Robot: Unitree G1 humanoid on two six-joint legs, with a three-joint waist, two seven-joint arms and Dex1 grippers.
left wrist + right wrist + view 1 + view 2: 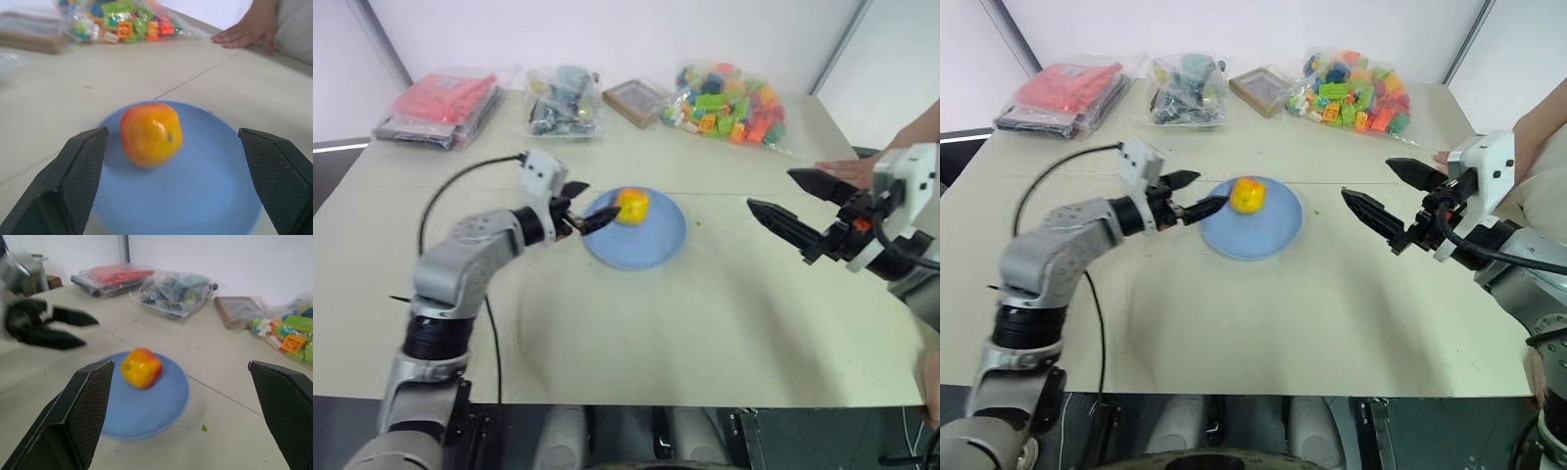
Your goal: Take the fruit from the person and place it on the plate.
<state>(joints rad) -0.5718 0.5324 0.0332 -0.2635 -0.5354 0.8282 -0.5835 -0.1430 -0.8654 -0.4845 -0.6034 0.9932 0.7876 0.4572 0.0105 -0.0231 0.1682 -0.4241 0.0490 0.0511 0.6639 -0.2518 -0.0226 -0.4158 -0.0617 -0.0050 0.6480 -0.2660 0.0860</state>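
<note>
Light-blue and flat, the plate (636, 233) lies near the middle of the pale counter (705, 323), and the fruit (631, 207) sits on it, toward the plate's far side. It is orange-yellow with a reddish blush.

Our left gripper (1197, 194) hangs just beside the plate's left edge, pointing toward the fruit. Its jaws stand wide apart and hold nothing; in the left wrist view the fruit (151, 133) shows between the two black fingers (73, 181), but apart from both of them.

Our right gripper (1393, 201) is over the counter to the right of the plate, well apart from it. Its jaws are also spread wide and empty (the right wrist view shows the plate (146, 406) and the fruit between the fingers, farther away).

The person's hand (244, 33) rests flat on the counter at its right edge, behind our right gripper.

Along the far edge lie a bag of coloured toy blocks (724, 106), a small brown box (634, 100), a clear bag of dark items (563, 101) and a red packet (445, 103).
</note>
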